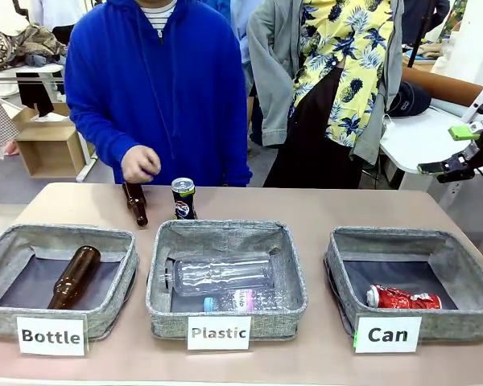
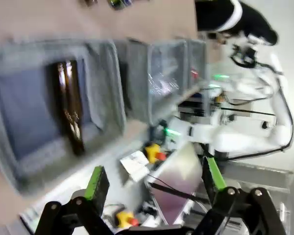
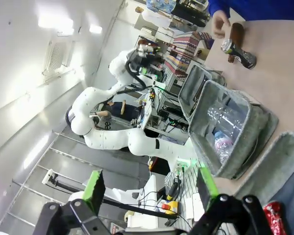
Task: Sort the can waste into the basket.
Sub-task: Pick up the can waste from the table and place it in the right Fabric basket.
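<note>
Can waste sat split: crushed red can (image 1: 403,298) lay inside the "Can" basket (image 1: 459,320); Pepsi can (image 1: 183,199) stood upright on the bench (image 1: 322,209) behind the "Plastic" bin (image 1: 225,228), just beside a lying brown bottle (image 1: 134,203). Left hand (image 2: 155,177) and right hand (image 3: 150,182) both released, empty.

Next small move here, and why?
Probably start the right pincer, open and raised off to the right, toward the dark can standing upright at the far side. The red can already lies in the Can basket, so the dark one is the only can outside it. It stands close to a brown bottle and the person's hand, so approach slowly.
</note>
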`<state>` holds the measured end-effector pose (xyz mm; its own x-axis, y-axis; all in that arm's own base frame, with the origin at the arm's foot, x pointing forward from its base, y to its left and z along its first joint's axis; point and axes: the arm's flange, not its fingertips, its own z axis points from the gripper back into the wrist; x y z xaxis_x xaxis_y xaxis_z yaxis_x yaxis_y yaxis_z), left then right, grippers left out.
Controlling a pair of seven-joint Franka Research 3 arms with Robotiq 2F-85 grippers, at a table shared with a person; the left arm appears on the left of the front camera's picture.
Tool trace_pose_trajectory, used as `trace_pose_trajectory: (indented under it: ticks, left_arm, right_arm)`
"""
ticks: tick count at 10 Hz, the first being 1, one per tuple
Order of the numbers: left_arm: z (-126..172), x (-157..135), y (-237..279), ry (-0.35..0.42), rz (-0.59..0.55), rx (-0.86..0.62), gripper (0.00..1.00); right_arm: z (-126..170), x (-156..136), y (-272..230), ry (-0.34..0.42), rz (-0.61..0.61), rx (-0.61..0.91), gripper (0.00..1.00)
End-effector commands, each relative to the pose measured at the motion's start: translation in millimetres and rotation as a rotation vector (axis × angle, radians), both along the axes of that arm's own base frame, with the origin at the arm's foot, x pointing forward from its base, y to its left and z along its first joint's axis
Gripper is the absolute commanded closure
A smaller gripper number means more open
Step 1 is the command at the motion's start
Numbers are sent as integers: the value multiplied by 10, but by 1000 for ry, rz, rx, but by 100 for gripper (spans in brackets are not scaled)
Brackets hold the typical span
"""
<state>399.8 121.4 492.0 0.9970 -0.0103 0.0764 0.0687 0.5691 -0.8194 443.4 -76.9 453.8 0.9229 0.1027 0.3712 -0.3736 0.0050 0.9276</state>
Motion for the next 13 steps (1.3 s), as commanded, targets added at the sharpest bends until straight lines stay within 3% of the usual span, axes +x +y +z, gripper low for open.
trace_pose_trajectory:
  ticks: [1, 3, 4, 5, 7, 8, 9, 11, 13]
  left_arm:
    - [-66, 594, -43, 49, 17, 70, 0]
    - [-291, 1000, -106, 138, 66, 133, 0]
    - [-253, 940, 163, 112, 90, 27, 0]
    - [-98, 586, 660, 20, 252, -41, 0]
    - [59, -629, 1424, -246, 494, -187, 0]
    - [-18, -1073, 1606, -294, 510, -255, 0]
    - [-148, -1334, 1673, -293, 575, -277, 0]
    - [-265, -1195, 1668, -261, 513, -293, 0]
    - [-137, -842, 1505, -216, 427, -245, 0]
  right_arm:
    - [13, 3, -15, -12, -6, -14, 0]
    - [13, 3, -15, -12, -6, -14, 0]
    - [13, 3, -15, -12, -6, -14, 0]
    - [13, 3, -15, -12, -6, -14, 0]
    - [13, 3, -15, -12, -6, -14, 0]
    - [13, 3, -15, -12, -6, -14, 0]
    - [13, 3, -15, -12, -6, -14, 0]
    - [13, 3, -15, -12, -6, -14, 0]
    - [13, 3, -15, -12, -6, -14, 0]
